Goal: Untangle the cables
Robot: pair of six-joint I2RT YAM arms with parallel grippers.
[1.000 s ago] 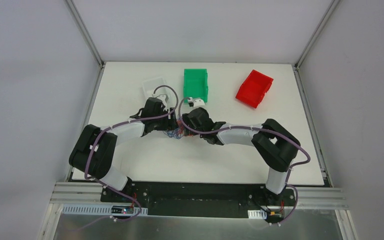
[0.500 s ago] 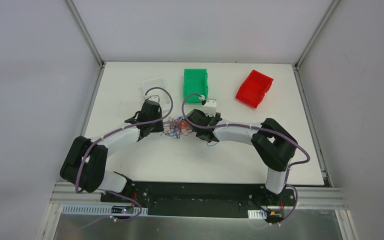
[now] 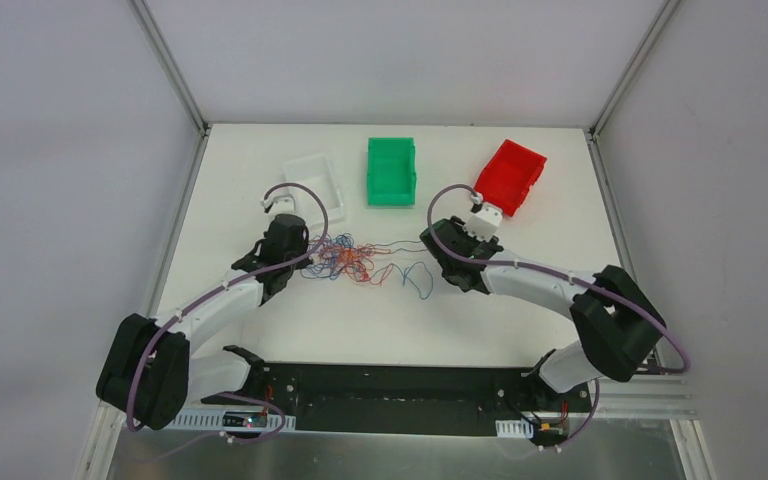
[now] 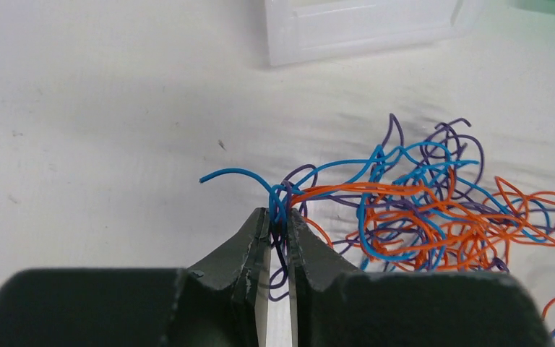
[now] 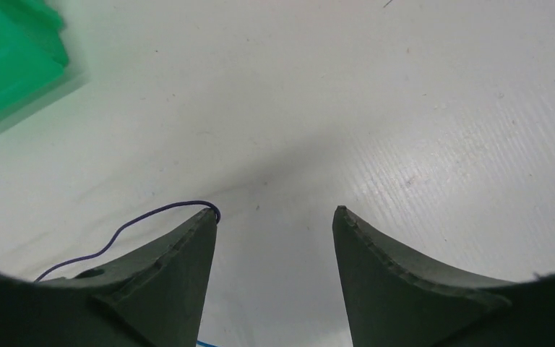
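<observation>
On the white tabletop (image 3: 360,330) the cables (image 3: 355,258) are stretched along a 9-to-3 o'clock line. Their 9 o'clock end is pinched by the left end effector (image 4: 278,215), while the right end effector (image 5: 274,212) is held spread at 3 o'clock, gripping nothing. Grey walls (image 3: 410,60) are seen beyond the green bin (image 3: 391,170) at 12 o'clock. Since a second ago the end effectors have been drawn apart and the knot loosened.

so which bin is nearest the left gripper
The clear bin, straight beyond the left gripper; the green bin and red bin sit farther right.
</observation>
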